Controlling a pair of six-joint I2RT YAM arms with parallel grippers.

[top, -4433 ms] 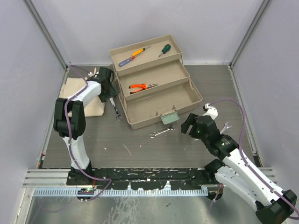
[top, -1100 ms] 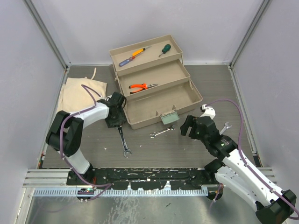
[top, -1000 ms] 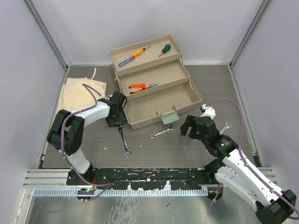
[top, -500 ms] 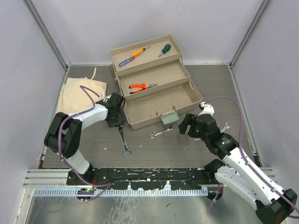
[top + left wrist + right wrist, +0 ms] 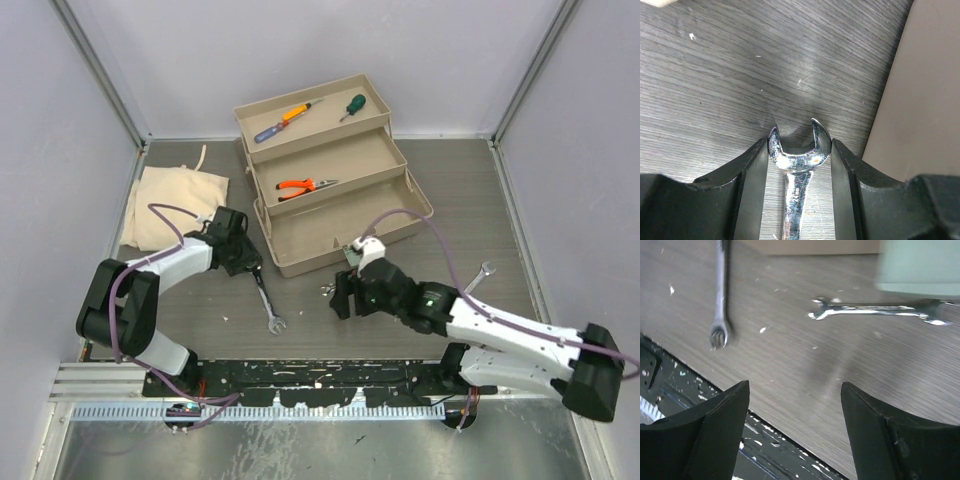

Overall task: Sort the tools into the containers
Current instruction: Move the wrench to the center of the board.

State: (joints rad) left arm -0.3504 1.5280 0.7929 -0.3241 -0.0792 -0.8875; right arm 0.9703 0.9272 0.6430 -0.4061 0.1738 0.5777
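Counter (image 5: 455,180) carrying open toolbox (image 5: 421,213) at back. Top tray holding blue-red screwdriver (image 5: 284,121) and green screwdriver (image 5: 352,105); middle tray holding orange pliers (image 5: 302,185); bottom tray lying bare. Sorting looking roughly half done, three wrenches waiting on counter. Left fingers (image 5: 752,175) gripping head of long wrench (image 5: 799,156) beside box's left corner. Right fingers (image 5: 715,432) spreading wide, hovering near small wrench (image 5: 875,310) by green latch (image 5: 917,265). Third wrench (image 5: 483,272) lying well apart at right.

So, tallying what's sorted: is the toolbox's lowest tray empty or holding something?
Empty: the lowest tray shows only bare tan floor, while the pliers lie one tray up.
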